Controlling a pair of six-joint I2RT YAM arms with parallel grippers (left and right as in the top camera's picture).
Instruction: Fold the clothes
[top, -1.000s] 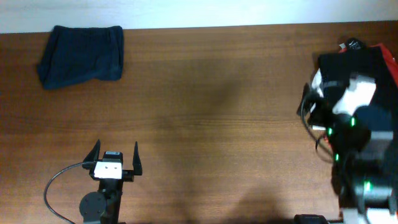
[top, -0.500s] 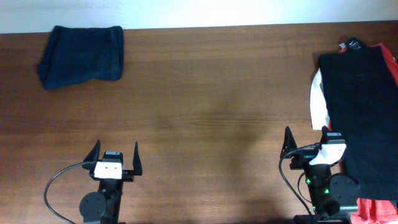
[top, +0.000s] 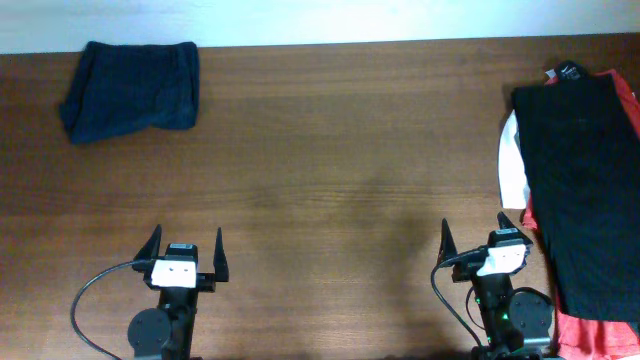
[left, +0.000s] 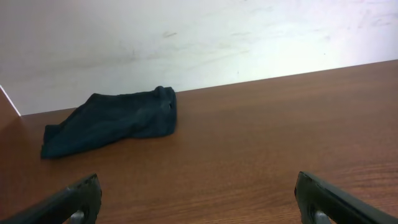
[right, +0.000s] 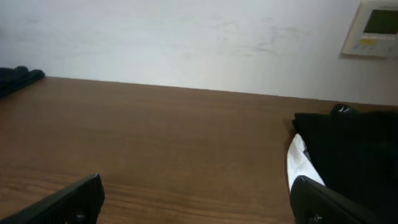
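Observation:
A folded dark navy garment lies at the table's far left corner; it also shows in the left wrist view. A pile of clothes lies at the right edge: a black garment on top, a white one and a red-orange one under it. The black one and white one show in the right wrist view. My left gripper is open and empty near the front edge. My right gripper is open and empty, just left of the pile.
The brown wooden table spreads between the navy garment and the pile. A white wall stands behind the table, with a small wall panel at the right.
My right arm has drawn back from over the pile at the right to the front edge and is still moving with its gripper open. The left arm has not moved.

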